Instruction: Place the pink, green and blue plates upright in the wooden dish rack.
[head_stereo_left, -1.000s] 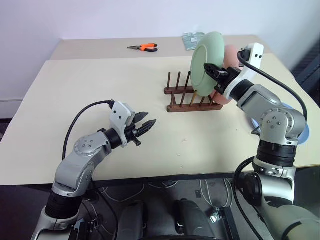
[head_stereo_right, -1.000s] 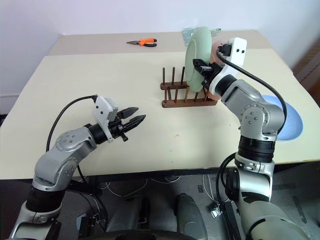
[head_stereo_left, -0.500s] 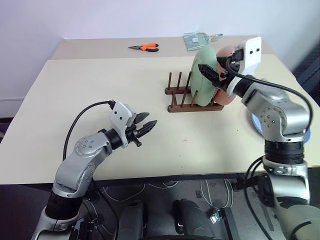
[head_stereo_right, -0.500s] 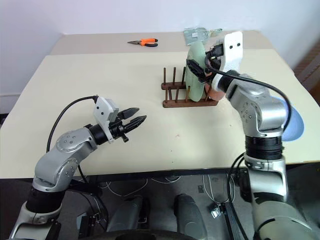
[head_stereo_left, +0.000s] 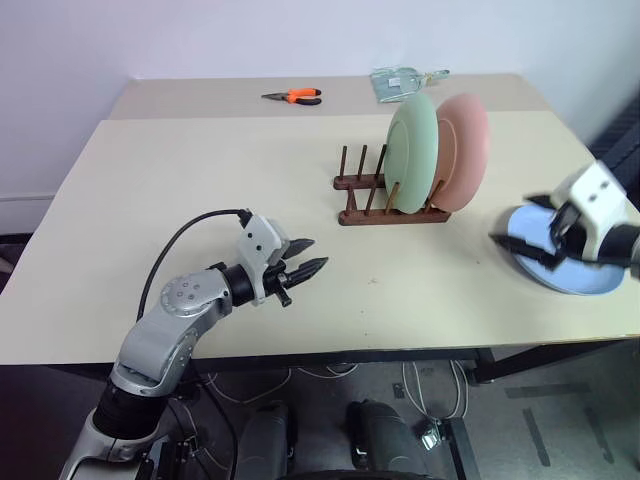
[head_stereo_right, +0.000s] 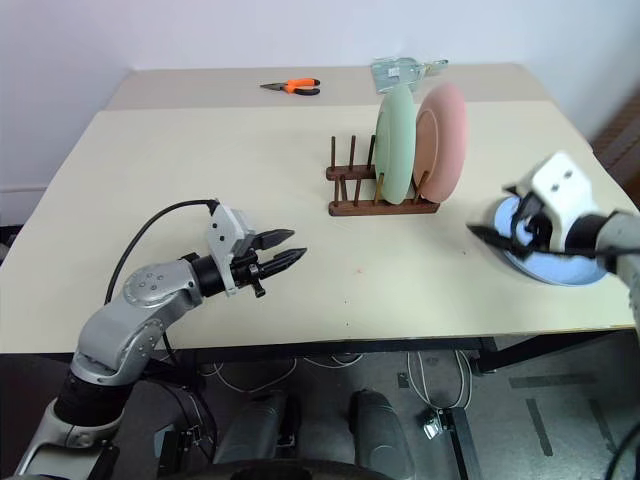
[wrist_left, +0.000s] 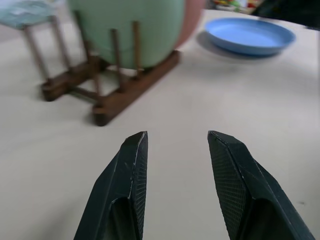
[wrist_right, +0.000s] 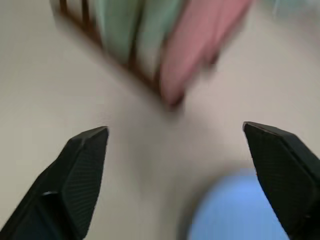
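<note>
The green plate (head_stereo_left: 413, 152) and the pink plate (head_stereo_left: 463, 152) stand upright side by side in the wooden dish rack (head_stereo_left: 372, 200), pink on the right. Over at the table's right side the blue plate (head_stereo_left: 575, 280) lies flat. My right gripper (head_stereo_left: 522, 222) hovers over that plate's left rim, open wide and empty; its wrist view looks past the blue plate (wrist_right: 235, 210) towards the rack. Near the front left, my left gripper (head_stereo_left: 308, 255) points at the rack (wrist_left: 120, 95), open with nothing between its fingers.
Orange-handled pliers (head_stereo_left: 292, 96) and a clear packet (head_stereo_left: 400, 80) lie on the far table section. Several free pegs stand at the rack's left end. The table's right edge runs close behind the blue plate.
My right gripper let go of the green plate, which now stands in the rack, opened wide and swung right and down to the blue plate. The left gripper edged slightly right.
</note>
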